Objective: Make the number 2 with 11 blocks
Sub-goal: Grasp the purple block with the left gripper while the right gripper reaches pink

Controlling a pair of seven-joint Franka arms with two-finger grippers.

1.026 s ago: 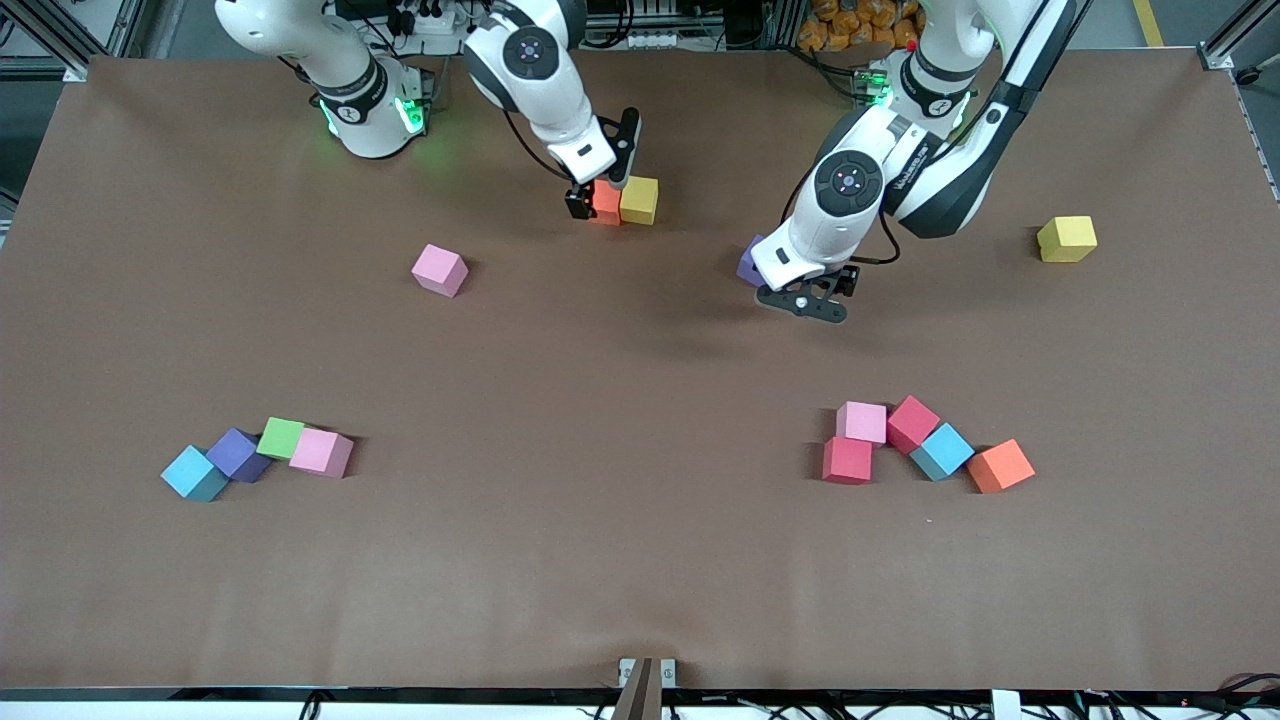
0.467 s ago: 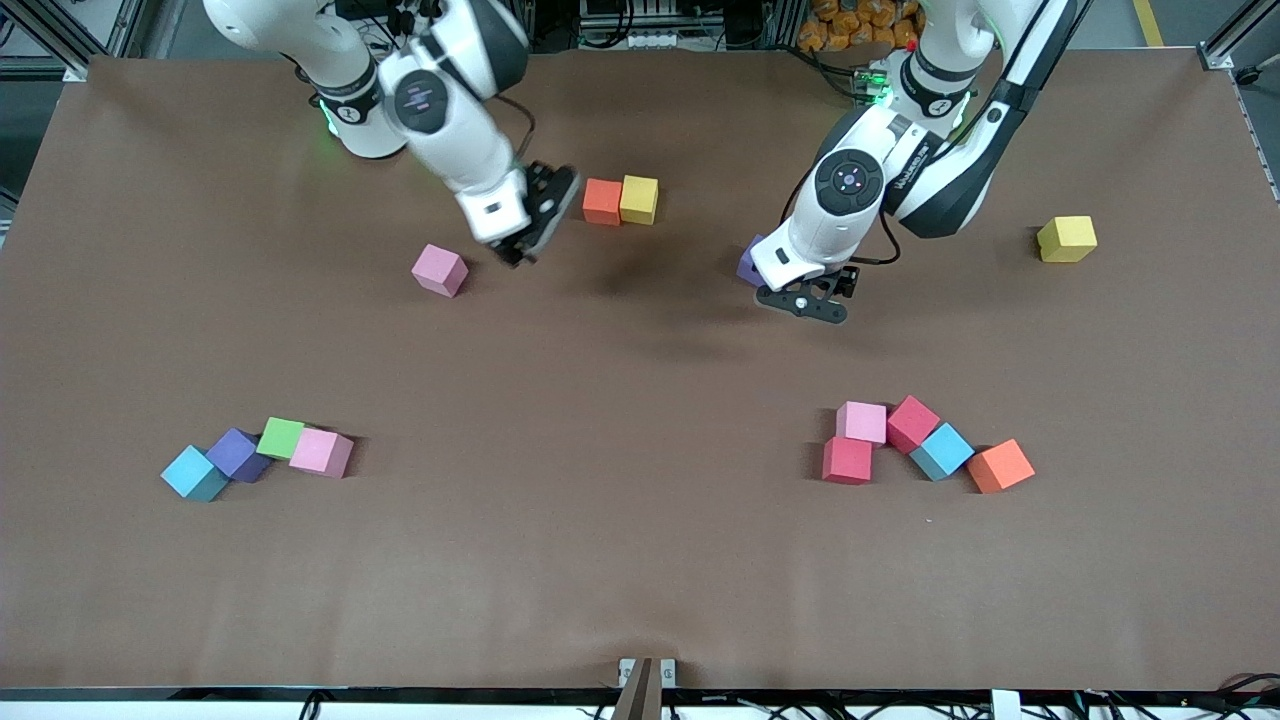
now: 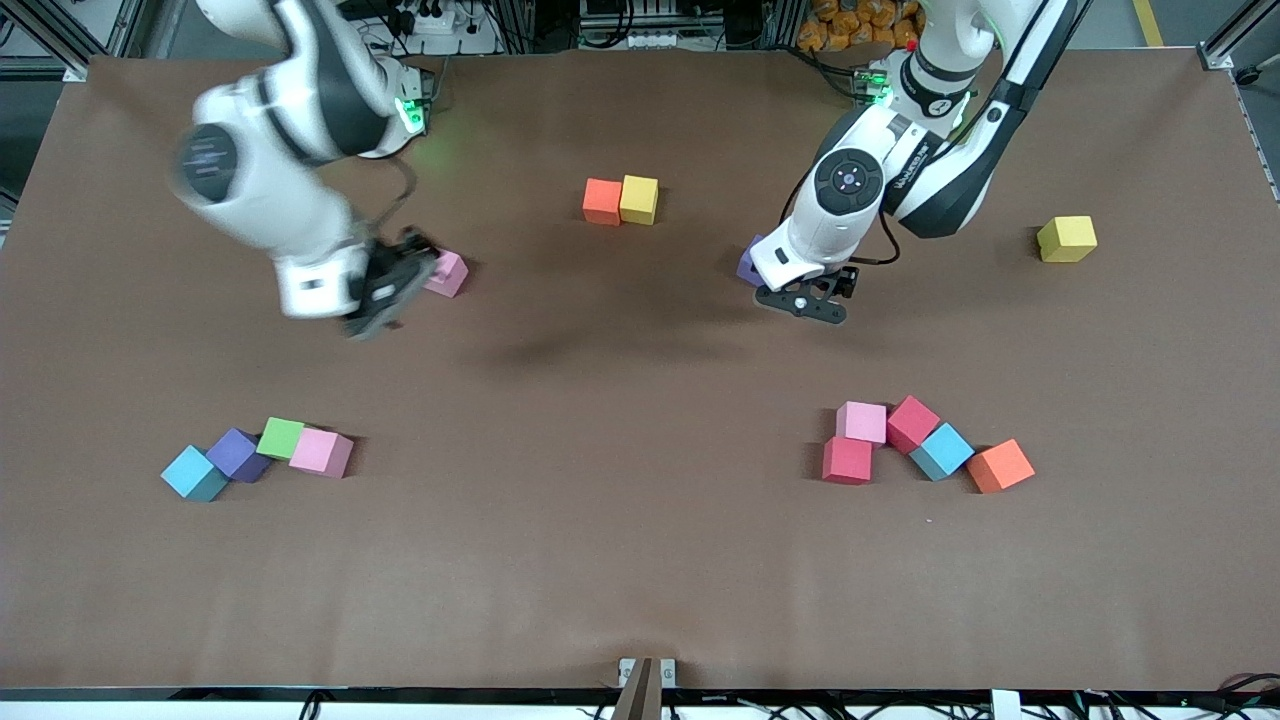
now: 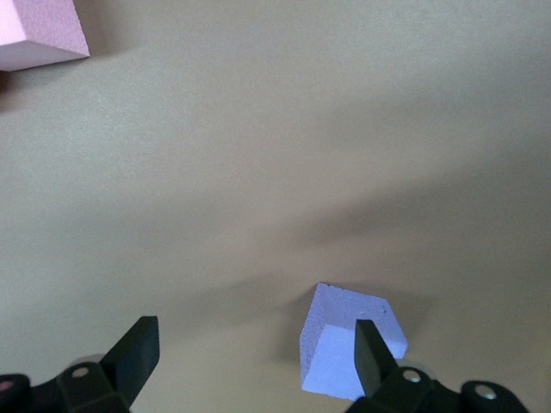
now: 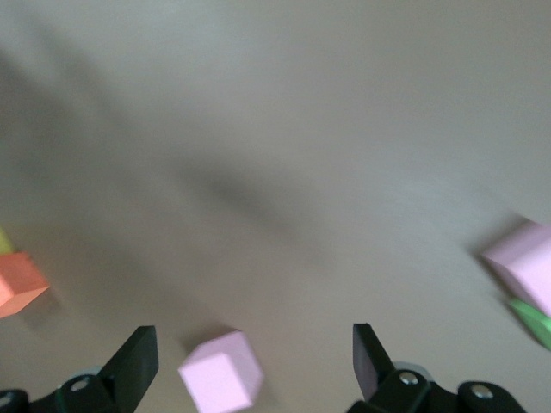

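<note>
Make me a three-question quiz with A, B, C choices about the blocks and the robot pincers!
1. What sits right beside the orange block near the robots' bases?
A. a yellow block
B. a green block
C. a light blue block

2. How many blocks are in the cluster with the green block?
A. two
B. four
C. six

3. What is the right pincer doing?
A. squeezing a red block
B. open, holding nothing, over the table by a pink block
C. resting on the green block

Answers: 1 A, the yellow block touches the orange one. 2 B, light blue, purple, green and pink sit together. 3 B, the right wrist view shows its fingers spread with the pink block lying free on the table.
</note>
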